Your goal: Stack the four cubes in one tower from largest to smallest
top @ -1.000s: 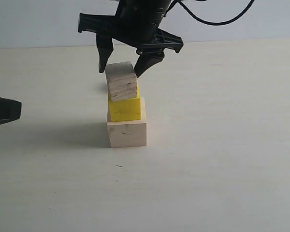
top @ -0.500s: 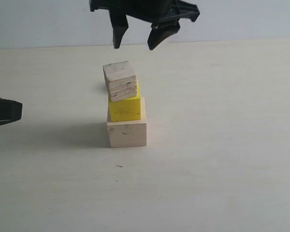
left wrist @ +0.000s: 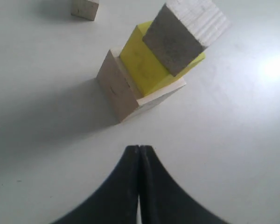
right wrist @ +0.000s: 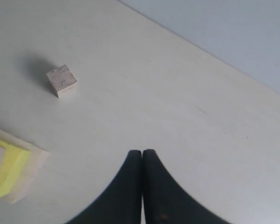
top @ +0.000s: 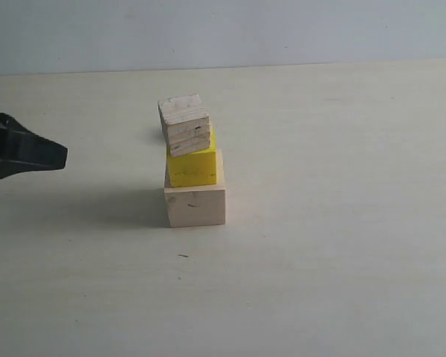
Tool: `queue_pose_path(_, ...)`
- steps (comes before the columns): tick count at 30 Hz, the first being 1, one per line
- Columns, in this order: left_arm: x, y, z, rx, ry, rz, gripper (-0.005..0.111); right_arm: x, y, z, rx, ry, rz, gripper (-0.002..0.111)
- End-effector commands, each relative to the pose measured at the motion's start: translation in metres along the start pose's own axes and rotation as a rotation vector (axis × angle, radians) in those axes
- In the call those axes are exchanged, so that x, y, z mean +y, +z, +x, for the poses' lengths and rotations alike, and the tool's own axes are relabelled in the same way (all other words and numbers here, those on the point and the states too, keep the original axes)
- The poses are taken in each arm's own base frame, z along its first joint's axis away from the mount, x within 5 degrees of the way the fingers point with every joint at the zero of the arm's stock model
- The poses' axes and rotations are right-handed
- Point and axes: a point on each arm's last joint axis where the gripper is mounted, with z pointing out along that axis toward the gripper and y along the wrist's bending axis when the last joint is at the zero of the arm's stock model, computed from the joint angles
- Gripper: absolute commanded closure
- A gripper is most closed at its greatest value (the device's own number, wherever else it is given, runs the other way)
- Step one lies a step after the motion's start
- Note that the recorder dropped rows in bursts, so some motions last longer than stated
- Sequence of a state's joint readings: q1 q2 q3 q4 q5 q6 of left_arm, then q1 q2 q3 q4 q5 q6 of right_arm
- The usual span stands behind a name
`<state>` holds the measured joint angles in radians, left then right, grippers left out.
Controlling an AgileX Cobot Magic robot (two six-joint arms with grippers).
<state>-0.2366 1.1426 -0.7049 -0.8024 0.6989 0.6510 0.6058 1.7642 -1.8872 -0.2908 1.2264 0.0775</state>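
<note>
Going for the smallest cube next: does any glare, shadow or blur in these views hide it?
Right wrist view: the small pale wood cube is sharp, short shadow beside it. Left wrist view: glare on the white table lies away from that cube, which the frame edge cuts. Exterior view: soft shadow beside the stack of grained, yellow and large pale cubes; small cube not seen.

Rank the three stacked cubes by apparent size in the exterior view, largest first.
1. Pale wood base cube.
2. Yellow cube, barely wider than the next and partly hidden by it: a close call.
3. Grained wood cube.
</note>
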Motion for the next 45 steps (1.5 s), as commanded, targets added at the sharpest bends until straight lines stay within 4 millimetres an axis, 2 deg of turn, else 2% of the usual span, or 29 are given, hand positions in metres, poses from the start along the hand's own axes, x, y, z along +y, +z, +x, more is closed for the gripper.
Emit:
queue_pose_path(1,0.005,0.017,-0.019,0.005,-0.007,0.040,0.107,-0.007,0.021,0.016,0.085,0.015,0.021,0.108)
queue_pose_path(6,0.013,0.038,-0.034,0.027,-0.029,0.075,0.107,-0.038,0.053,0.053,0.247,0.101,0.055,0.108)
queue_pose_path(11,0.015,0.059,-0.045,0.036,-0.023,0.175,0.107,-0.063,0.053,0.091,0.303,0.279,-0.006,0.108)
queue_pose_path(15,0.020,0.076,-0.055,0.045,-0.017,0.224,0.107,-0.067,0.048,0.112,0.254,0.308,-0.006,0.108)
queue_pose_path(22,0.026,0.097,-0.063,0.078,-0.016,0.253,0.107,-0.055,0.050,0.144,0.255,0.344,-0.040,0.108)
queue_pose_path(30,0.021,0.113,-0.068,0.096,0.021,0.266,0.107,-0.048,0.058,0.160,0.262,0.354,-0.049,0.108)
queue_pose_path(45,0.025,0.117,-0.071,0.079,0.021,0.231,0.107,-0.046,0.060,0.161,0.247,0.368,-0.064,0.108)
